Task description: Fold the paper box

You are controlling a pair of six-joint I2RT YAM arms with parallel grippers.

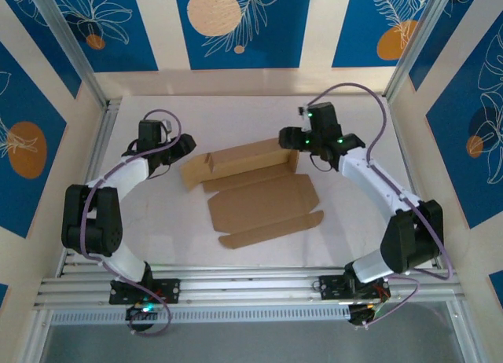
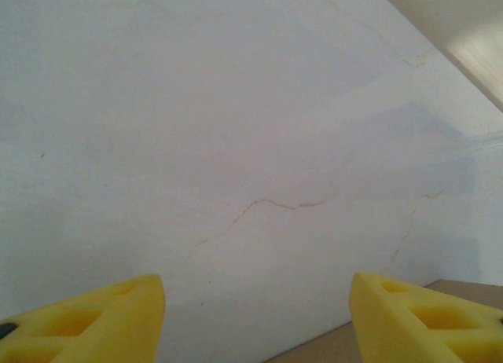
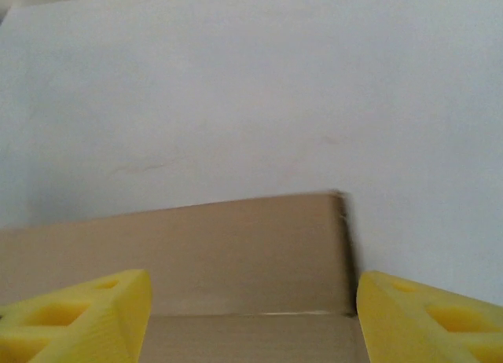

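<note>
The paper box (image 1: 263, 196) lies as a partly flat brown cardboard sheet in the middle of the white table, its far panel raised along the back edge. My left gripper (image 1: 187, 146) hovers just left of the sheet's far-left corner. Its yellow fingers (image 2: 102, 320) stand apart with bare table between them, and a strip of cardboard (image 2: 338, 349) shows at the bottom edge. My right gripper (image 1: 288, 138) is at the far-right end of the raised panel. The right wrist view has that gripper (image 3: 251, 320) open, with the panel's end (image 3: 236, 253) lying between and beyond the fingers, apart from them.
The white table (image 1: 157, 229) is ringed by a metal frame, with a rail (image 1: 251, 288) along the near edge by the arm bases. Cream and blue patterned walls (image 1: 236, 25) close in the back and sides.
</note>
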